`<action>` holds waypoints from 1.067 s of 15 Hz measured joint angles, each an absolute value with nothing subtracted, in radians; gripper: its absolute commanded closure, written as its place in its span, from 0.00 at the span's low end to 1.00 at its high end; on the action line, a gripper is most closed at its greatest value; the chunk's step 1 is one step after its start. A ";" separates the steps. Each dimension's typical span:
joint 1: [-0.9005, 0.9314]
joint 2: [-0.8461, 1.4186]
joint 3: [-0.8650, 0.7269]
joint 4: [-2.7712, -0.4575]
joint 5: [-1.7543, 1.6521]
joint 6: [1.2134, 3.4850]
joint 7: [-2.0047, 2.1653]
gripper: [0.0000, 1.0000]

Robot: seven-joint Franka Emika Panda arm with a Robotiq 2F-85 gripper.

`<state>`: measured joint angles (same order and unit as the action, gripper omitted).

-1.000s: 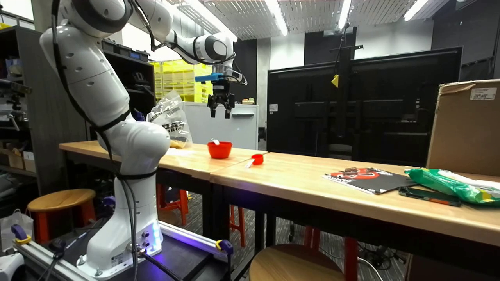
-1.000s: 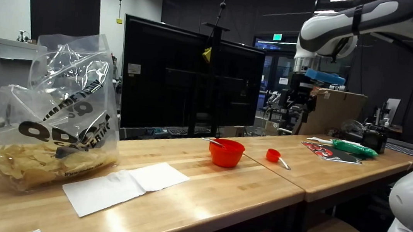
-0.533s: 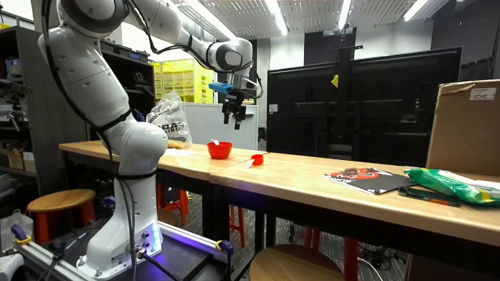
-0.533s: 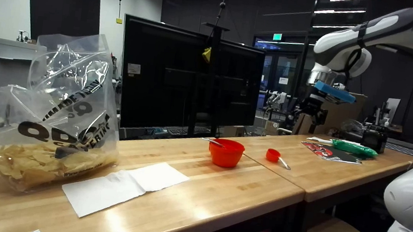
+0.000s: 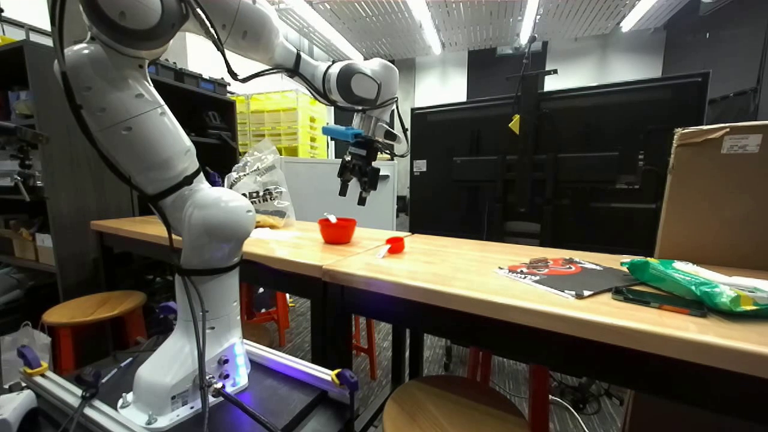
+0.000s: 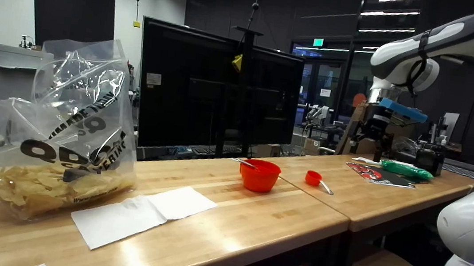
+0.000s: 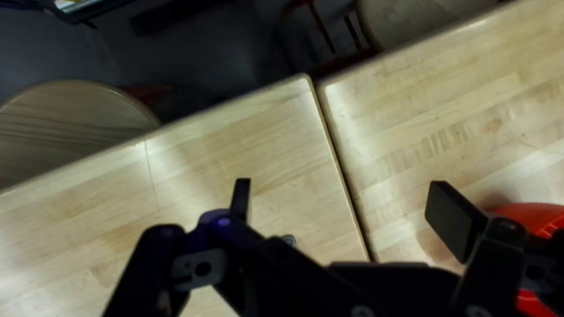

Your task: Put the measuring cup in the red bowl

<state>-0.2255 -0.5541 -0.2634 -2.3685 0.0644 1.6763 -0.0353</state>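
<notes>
The measuring cup (image 5: 395,245) is a tiny red cup with a pale handle, lying on the table near the seam; it also shows in an exterior view (image 6: 313,178). In the wrist view only what looks like its handle tip (image 7: 289,240) shows; the rest is hidden behind the gripper. The red bowl (image 5: 337,231) stands beside it, also in an exterior view (image 6: 259,180), and partly shows in the wrist view (image 7: 528,215) behind a finger. A pale handle rests in the bowl. My gripper (image 5: 353,196) is open, empty and tilted, well above the table; its spread fingers show in the wrist view (image 7: 341,204).
A clear bag of chips (image 6: 59,166) and white napkins (image 6: 142,216) lie on the bowl's table. On the measuring cup's table are a black-and-red folder (image 5: 567,276), a phone (image 5: 660,301) and a green package (image 5: 690,282). A seam (image 7: 339,163) divides the tables.
My arm has moved the open gripper rightward in both exterior views and lower toward the table, and the gripper has tilted. The measuring cup and the red bowl have not moved.
</notes>
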 measured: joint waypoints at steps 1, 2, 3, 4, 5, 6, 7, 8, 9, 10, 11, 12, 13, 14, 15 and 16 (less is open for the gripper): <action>-0.226 -0.554 -0.263 -2.368 0.039 1.646 -0.049 0.00; -0.226 -0.554 -0.260 -2.369 0.007 1.616 -0.058 0.00; -0.225 -0.553 -0.252 -2.370 -0.024 1.594 -0.062 0.00; -0.223 -0.553 -0.241 -2.372 -0.051 1.581 -0.062 0.00; -0.221 -0.552 -0.226 -2.375 -0.073 1.580 -0.062 0.00; -0.218 -0.552 -0.207 -2.381 -0.087 1.590 -0.056 0.00; -0.214 -0.552 -0.185 -2.390 -0.096 1.614 -0.042 0.00; -0.209 -0.552 -0.163 -2.405 -0.097 1.660 -0.015 0.00; -0.204 -0.551 -0.142 -2.424 -0.097 1.719 0.021 0.00; -0.199 -0.549 -0.123 -2.446 -0.097 1.780 0.059 0.00; -0.195 -0.544 -0.108 -2.470 -0.094 1.841 0.096 0.00; -0.191 -0.537 -0.098 -2.493 -0.091 1.893 0.123 0.00; -0.189 -0.528 -0.095 -2.516 -0.088 1.937 0.141 0.00; -0.189 -0.518 -0.095 -2.534 -0.087 1.970 0.150 0.00; -0.189 -0.510 -0.098 -2.546 -0.086 1.993 0.149 0.00; -0.189 -0.504 -0.105 -2.553 -0.080 2.006 0.139 0.00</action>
<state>-0.1887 -0.5041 -0.1052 -2.5534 -0.0803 2.0062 0.1386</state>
